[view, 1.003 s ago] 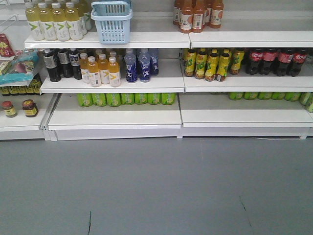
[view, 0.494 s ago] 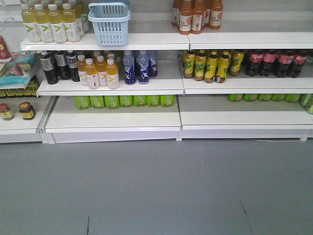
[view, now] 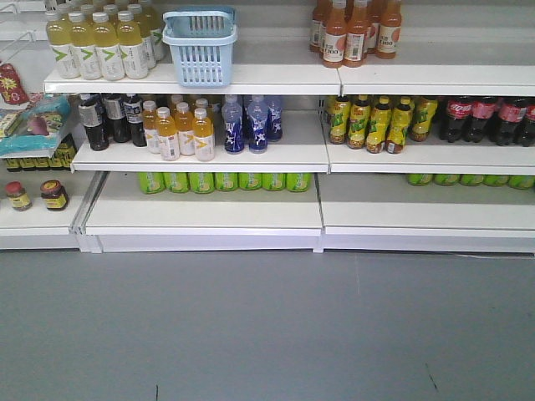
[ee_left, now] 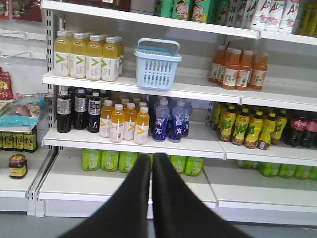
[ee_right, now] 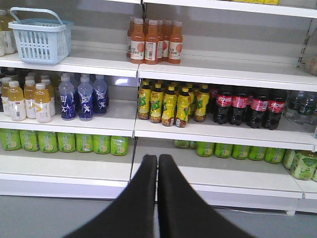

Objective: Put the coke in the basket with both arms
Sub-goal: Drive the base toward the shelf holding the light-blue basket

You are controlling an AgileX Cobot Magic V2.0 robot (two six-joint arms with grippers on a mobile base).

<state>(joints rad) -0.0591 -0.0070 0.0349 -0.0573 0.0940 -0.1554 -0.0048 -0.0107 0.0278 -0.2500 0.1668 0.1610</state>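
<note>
White store shelving (ee_right: 223, 74) fills the space ahead of both pairs of jaws, with grey floor in front of it. The light blue basket (ee_left: 157, 63) stands upright on a shelf above the left jaws, handle raised; from the right jaws it sits far up and to the left. The coke bottles (ee_right: 245, 106) stand in a row one shelf lower, up and right of the right jaws, just beside yellow-green tea bottles (ee_right: 168, 104). Straight past the left jaws are green cans standing upright, and above them orange juice bottles (ee_left: 124, 124) and blue bottles (ee_left: 171, 121).

The left gripper (ee_left: 151, 158) and right gripper (ee_right: 157, 158) each point level at the shelves, well apart from them, fingers pressed together on nothing.

The coke carries red labels with white script. The orange bottles (ee_left: 237, 69) right of the basket read "C100".
</note>
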